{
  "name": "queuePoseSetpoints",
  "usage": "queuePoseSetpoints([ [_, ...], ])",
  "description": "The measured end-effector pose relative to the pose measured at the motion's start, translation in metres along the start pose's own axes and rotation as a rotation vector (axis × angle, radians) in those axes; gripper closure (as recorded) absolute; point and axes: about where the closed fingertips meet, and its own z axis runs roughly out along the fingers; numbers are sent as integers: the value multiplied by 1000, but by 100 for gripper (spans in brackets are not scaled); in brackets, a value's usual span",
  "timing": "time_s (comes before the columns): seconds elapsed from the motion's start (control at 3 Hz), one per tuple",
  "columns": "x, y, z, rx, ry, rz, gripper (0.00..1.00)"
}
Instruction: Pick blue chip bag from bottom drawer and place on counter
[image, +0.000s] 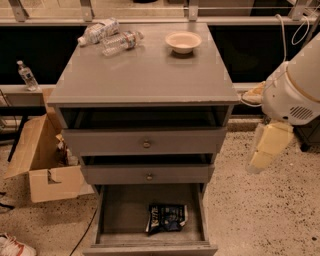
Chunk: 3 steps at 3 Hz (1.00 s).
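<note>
Crumpled navy blue chip bag (166, 218) lies flat in the open bottom drawer (122, 212), lower centre; glossy grey table (145, 75) above; hand (261, 159) hangs mid-right.

Two toppled plastic bottles (121, 42) lie left of a pale bowl (183, 42). An open cardboard box (40, 167) sits on the speckled floor (260, 220) at left; the pincer (264, 152) hangs above that floor at right.
</note>
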Motion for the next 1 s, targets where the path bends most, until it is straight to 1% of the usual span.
queuePoseSetpoints([
  [0.33,7,2,27,-29,-15,-5,0],
  [0.67,17,11,76,-66,-42,-35,0],
  [1.0,23,22,130,-69,-78,-61,0],
])
